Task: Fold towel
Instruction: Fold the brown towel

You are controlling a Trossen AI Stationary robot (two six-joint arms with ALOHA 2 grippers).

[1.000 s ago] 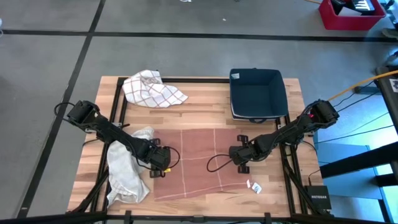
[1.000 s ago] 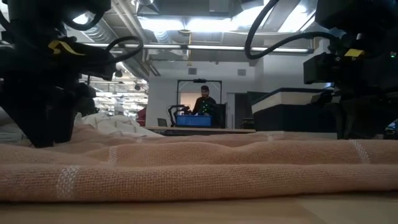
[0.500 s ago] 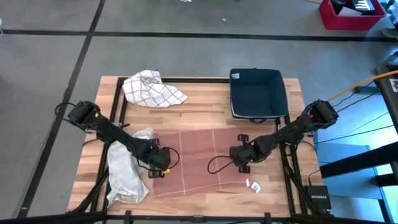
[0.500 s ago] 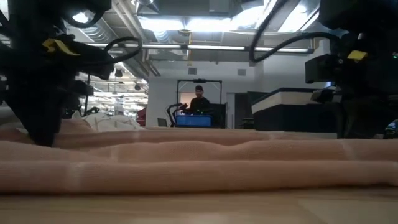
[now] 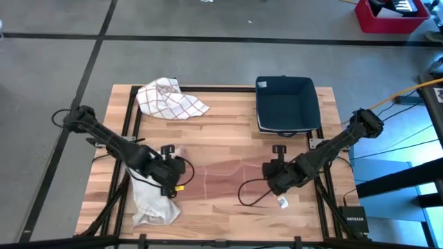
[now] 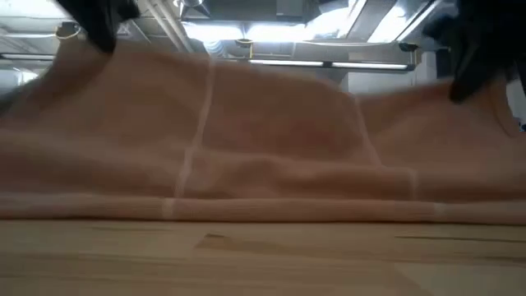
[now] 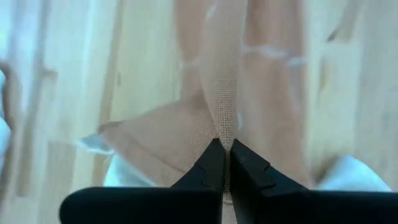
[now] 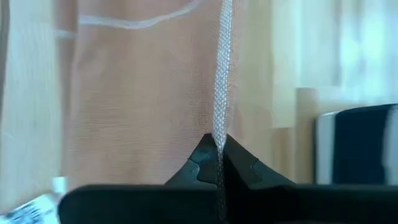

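Floor (image 5: 208, 59): grey concrete, crossed by dark lines.
Table (image 5: 228, 128): light wood planks on a black frame.
Ceiling (image 6: 271, 16): exposed ducts, bright strip lights.
Red bin (image 5: 387, 17): on the floor, far right corner.
Cables (image 5: 394, 100): yellow and black, right of the table.

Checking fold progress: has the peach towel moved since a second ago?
Yes. The peach towel is now lifted off the table, both hands shut on it; its far edge is farther from the blue bin.
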